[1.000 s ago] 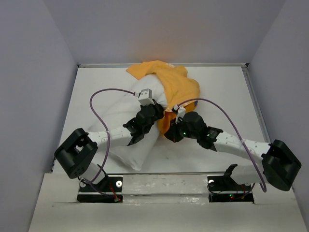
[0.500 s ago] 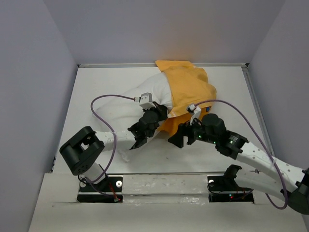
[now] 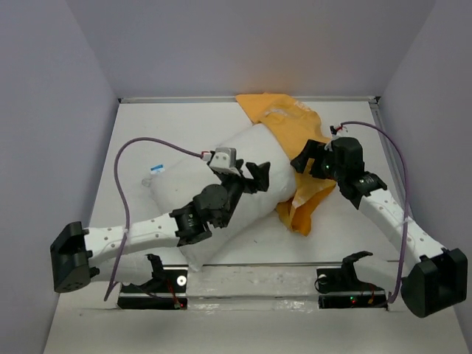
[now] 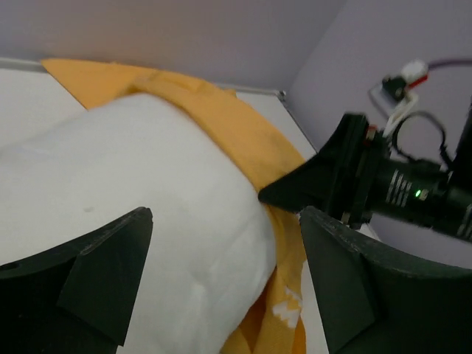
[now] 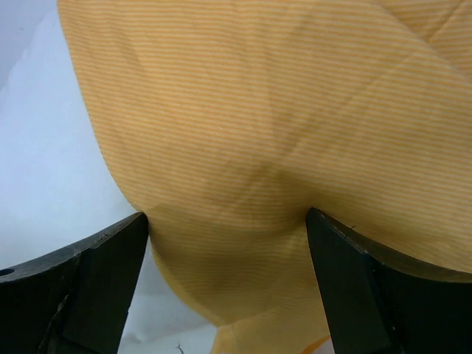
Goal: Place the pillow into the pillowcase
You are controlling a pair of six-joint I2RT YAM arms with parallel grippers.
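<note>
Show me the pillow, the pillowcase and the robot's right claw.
pillow (image 3: 254, 147), top view, its bare upper side.
pillowcase (image 3: 287, 118), top view, its far end.
right gripper (image 5: 225, 217), right wrist view, midway between its fingertips.

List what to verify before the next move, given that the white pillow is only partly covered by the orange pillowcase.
1. Far end of the plump white rectangular pillow covered by the thin orange-yellow fabric pillowcase: ok.
2. Whole pillow inside: not ok; most of it lies bare on the table.
3. Right gripper clamped on the pillowcase: not ok; its fingers are spread, and the fabric only bulges between them.
4. Left gripper free: ok; it is open above the pillow and holds nothing.
5. Where the pillowcase's mouth edge runs: cannot tell; folds hide it.
</note>
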